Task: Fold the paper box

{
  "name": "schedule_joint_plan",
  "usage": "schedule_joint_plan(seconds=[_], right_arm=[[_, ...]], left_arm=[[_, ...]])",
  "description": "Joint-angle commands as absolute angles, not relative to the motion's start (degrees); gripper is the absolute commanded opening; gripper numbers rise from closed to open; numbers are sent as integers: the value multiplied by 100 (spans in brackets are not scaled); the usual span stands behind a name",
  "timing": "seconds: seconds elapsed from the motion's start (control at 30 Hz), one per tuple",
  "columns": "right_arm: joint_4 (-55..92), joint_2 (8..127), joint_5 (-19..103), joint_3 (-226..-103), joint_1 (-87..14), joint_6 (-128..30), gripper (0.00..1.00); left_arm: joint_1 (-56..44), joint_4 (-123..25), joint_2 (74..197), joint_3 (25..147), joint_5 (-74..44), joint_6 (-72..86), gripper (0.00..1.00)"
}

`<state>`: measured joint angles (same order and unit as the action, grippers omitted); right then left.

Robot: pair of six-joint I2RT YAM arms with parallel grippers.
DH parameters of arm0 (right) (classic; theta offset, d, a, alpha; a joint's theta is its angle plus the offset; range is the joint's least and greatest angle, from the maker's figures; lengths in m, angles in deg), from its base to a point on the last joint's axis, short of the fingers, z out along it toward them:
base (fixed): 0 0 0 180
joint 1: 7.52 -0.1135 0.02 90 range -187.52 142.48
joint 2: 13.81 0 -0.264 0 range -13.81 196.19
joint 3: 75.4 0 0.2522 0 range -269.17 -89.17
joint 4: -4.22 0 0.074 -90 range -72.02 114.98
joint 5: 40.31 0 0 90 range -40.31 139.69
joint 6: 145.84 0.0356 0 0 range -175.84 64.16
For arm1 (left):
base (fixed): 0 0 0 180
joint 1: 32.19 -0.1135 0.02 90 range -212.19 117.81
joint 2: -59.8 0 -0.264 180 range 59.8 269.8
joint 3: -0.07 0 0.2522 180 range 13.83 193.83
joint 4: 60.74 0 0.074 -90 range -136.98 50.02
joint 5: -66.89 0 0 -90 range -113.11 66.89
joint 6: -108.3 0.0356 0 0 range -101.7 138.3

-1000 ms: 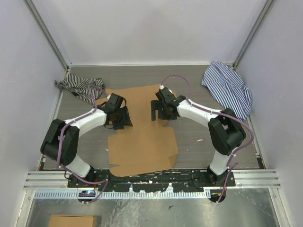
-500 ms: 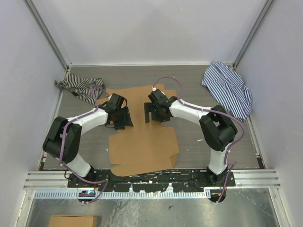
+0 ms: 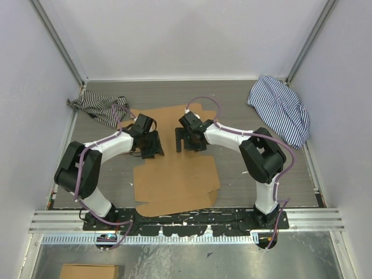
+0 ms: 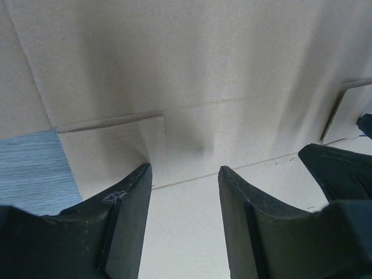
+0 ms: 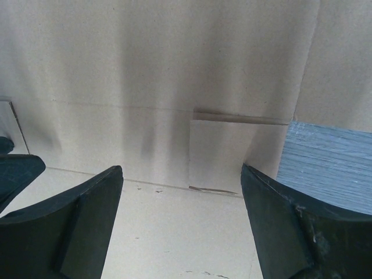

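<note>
The paper box (image 3: 174,174) is a brown die-cut cardboard sheet lying flat on the grey table, its flaps spread out. My left gripper (image 3: 152,151) hangs over the sheet's left part, fingers pointing down. In the left wrist view, this gripper (image 4: 185,171) is open, with only cardboard (image 4: 203,70) and its crease lines between the fingers. My right gripper (image 3: 189,143) hangs over the sheet's upper middle, facing the left one. In its own wrist view, the right gripper (image 5: 180,168) stands wide open above the cardboard (image 5: 174,58) near a slit, holding nothing.
A dark striped cloth (image 3: 96,107) lies at the back left of the table, and a blue-white striped cloth (image 3: 279,107) at the back right. White walls enclose the table. A small cardboard box (image 3: 90,271) sits below the near rail (image 3: 186,218).
My right gripper has moved left across the sheet, closer to the left gripper. The left gripper has stayed in place. The sheet lies as before.
</note>
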<state>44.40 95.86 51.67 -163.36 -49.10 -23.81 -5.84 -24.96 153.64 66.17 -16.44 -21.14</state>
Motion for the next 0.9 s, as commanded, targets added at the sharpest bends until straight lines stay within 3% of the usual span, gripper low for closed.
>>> schedule_joint_plan(seconds=[0.0, 0.37, 0.77, 0.87], right_arm=[[4506, 9696, 5341, -16369, -4944, -2220, 87], [4686, 9221, 5603, -15708, -4944, -2135, 87], [5400, 7504, 6720, -15320, -4914, -1952, 88], [5543, 7138, 6846, -15500, -4735, -2011, 89]], left_arm=[[-466, -2555, 15774, 6797, -1266, -2084, 55], [60, -2430, 16043, 7136, -1323, -2062, 54], [574, -2185, 15685, 7465, -1337, -2204, 54], [578, -2021, 15324, 7616, -1441, -2216, 58]])
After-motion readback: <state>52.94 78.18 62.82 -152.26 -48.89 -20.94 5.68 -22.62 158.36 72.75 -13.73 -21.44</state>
